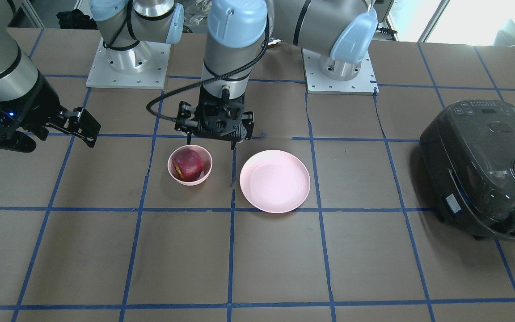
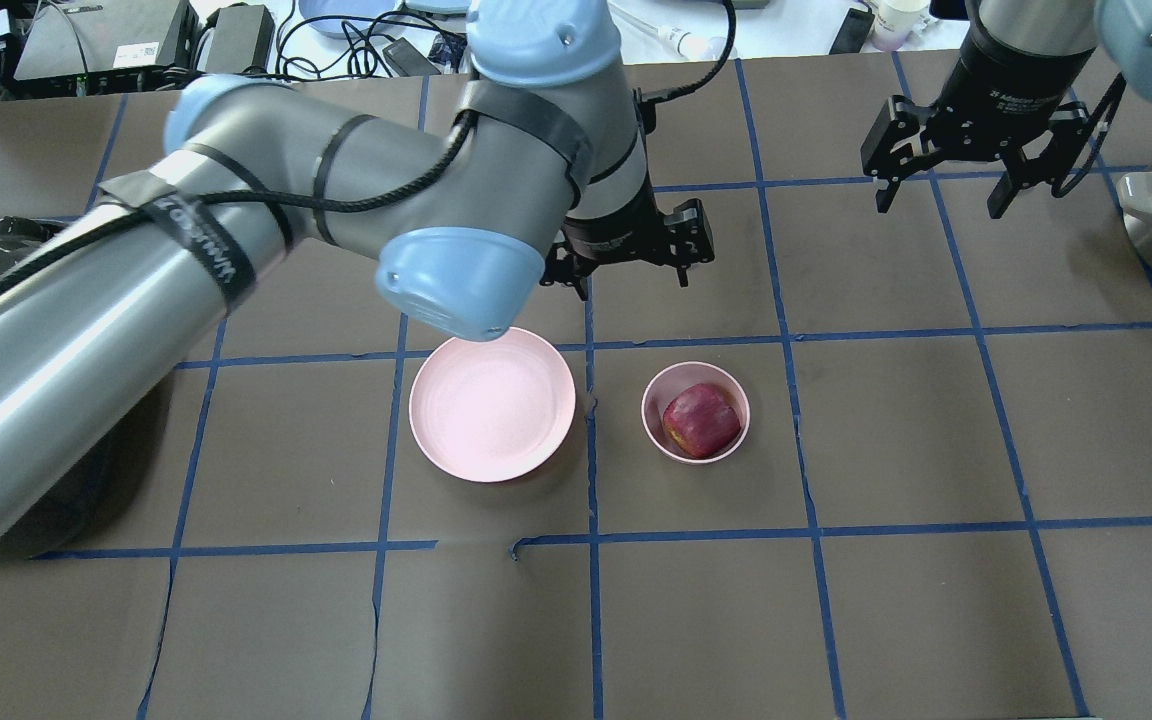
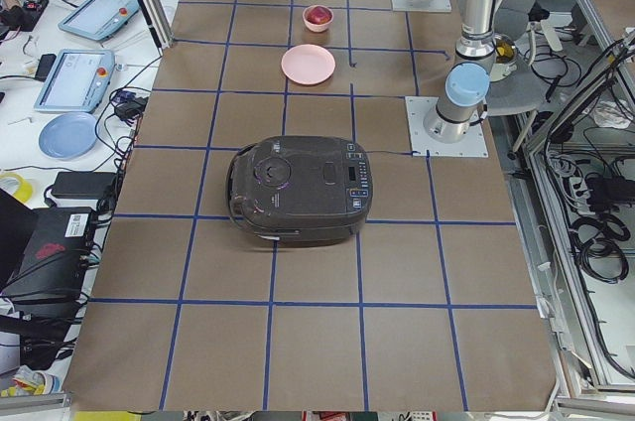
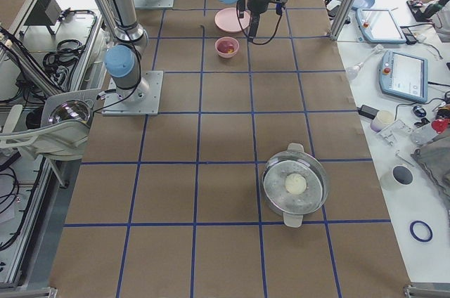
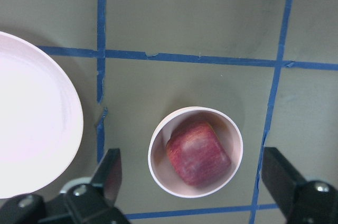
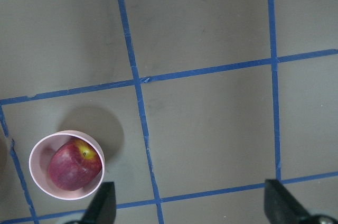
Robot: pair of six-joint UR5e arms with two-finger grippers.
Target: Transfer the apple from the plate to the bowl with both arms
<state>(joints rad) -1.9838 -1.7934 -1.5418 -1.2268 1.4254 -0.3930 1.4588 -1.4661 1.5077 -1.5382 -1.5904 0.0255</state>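
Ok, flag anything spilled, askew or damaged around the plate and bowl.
Nothing serious. The apple sits inside the bowl, the plate lies flat and bare, and the left gripper and right gripper are open, clear of both. Only the blue tape line between plate and bowl looks nicked.

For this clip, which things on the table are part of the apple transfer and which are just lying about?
Part of the job: dark red apple, lying in the small deep pink bowl; flat pale pink plate, bare; left claw and right claw, both open.
Lying about: dark grey rice cooker; round steel pot.
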